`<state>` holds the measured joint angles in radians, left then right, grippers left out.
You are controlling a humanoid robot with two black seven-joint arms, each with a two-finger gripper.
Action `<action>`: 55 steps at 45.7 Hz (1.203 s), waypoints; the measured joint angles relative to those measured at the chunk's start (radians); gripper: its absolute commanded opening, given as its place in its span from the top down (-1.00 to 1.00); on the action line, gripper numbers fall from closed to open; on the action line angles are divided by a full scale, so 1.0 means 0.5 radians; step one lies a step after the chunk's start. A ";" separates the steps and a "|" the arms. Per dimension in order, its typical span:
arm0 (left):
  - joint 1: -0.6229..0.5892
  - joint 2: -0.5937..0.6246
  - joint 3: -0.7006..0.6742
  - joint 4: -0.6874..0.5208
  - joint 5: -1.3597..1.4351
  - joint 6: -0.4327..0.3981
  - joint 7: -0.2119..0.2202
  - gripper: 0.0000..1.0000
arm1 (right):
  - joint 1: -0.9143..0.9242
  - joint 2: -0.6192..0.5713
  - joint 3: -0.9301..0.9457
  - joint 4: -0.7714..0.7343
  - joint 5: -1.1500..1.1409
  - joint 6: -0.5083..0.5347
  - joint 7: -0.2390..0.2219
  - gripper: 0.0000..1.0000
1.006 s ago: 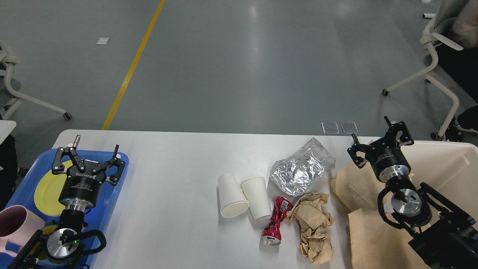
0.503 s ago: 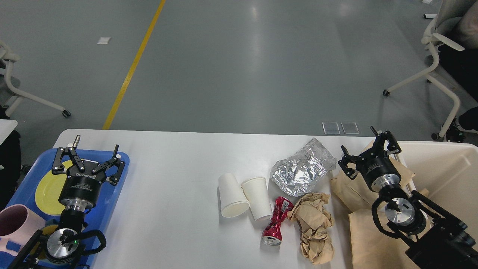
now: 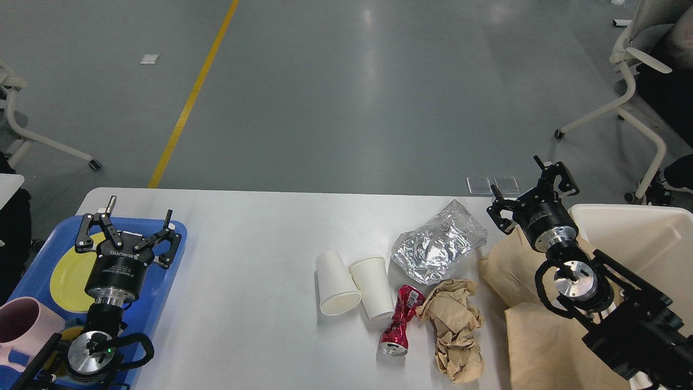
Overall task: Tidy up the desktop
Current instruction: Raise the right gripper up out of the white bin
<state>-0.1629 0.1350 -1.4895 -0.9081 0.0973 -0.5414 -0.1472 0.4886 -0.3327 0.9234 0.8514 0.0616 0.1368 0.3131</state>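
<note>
The white desktop (image 3: 243, 244) carries litter at its middle right: two white paper cups (image 3: 337, 283) (image 3: 372, 287) on their sides, a crushed red can (image 3: 399, 321), a crumpled brown paper wad (image 3: 455, 327) and a silver foil bag (image 3: 437, 246). Flat brown paper bags (image 3: 547, 336) lie at the right. My right gripper (image 3: 533, 182) is open and empty above the table's far right edge, beyond the foil bag. My left gripper (image 3: 127, 227) is open and empty over the blue tray (image 3: 162, 281).
The blue tray holds a yellow plate (image 3: 67, 273) and a pink mug (image 3: 24, 325). A cream bin (image 3: 644, 244) stands at the right edge. White chair legs (image 3: 622, 114) stand on the grey floor at the far right and left. A yellow floor line (image 3: 189, 97) runs past the table.
My right gripper has moved left and farther away, from over the brown bags beside the bin to the table's far edge. The left arm has stayed still.
</note>
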 measured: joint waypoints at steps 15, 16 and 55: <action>-0.001 0.000 0.000 0.002 -0.001 0.000 0.000 -0.93 | 0.124 -0.026 -0.032 -0.076 0.003 -0.098 0.004 -1.00; -0.001 0.000 0.000 0.002 -0.001 0.000 0.000 -0.93 | 0.125 -0.034 -0.038 -0.076 0.003 -0.098 0.005 -1.00; -0.003 0.000 0.000 0.009 0.002 0.000 0.001 -0.93 | 1.729 -0.666 -2.971 -0.026 0.034 0.440 0.018 -1.00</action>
<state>-0.1642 0.1350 -1.4895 -0.9034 0.0981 -0.5415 -0.1465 1.3533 -0.6655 -0.5619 0.8382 0.0783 0.3569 0.3220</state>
